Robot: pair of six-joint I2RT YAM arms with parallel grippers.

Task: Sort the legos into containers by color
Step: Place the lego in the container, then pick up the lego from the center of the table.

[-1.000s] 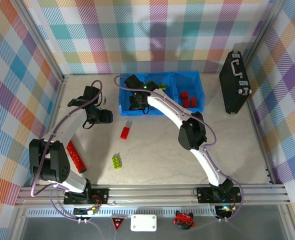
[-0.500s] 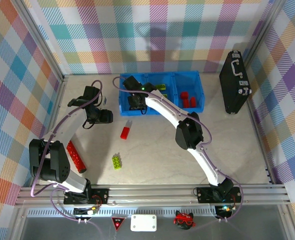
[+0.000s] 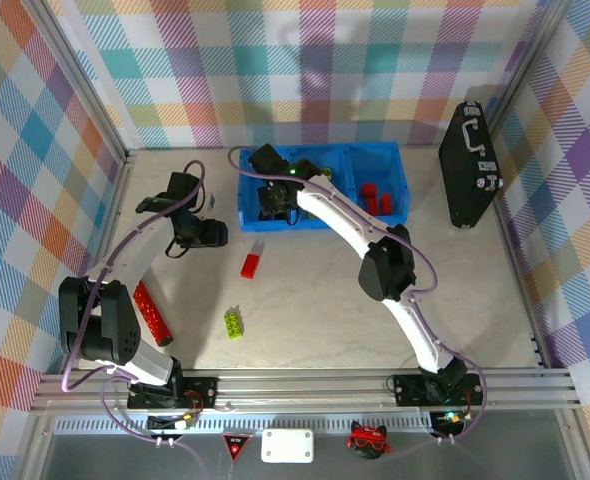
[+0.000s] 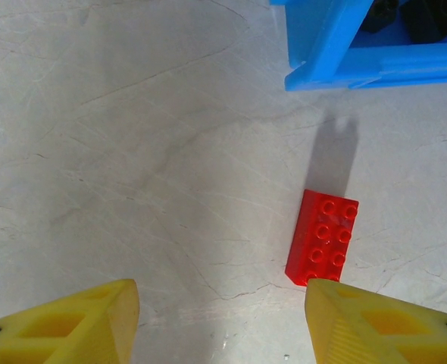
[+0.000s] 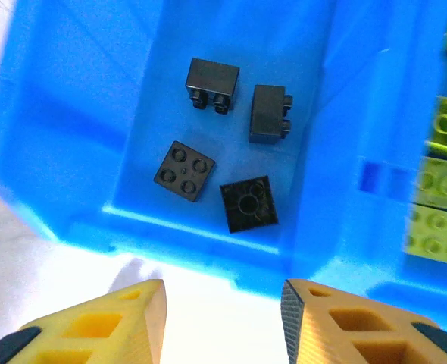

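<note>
The containers are three joined blue bins at the back of the table. My right gripper hangs open and empty over the near wall of the left bin, which holds several black legos. Lime legos fill the middle bin and red legos lie in the right one. My left gripper is open above bare table, with a red 2x4 lego just ahead of its right finger, apart from it.
A long red spotted tube lies by the left arm's base and a lime lego sits mid-table near the front. A black handled case stands at the right wall. The bin's corner is ahead of the left gripper.
My right gripper has opened over the left bin and its arm has shifted slightly. The left arm and the loose legos on the table have stayed put.
</note>
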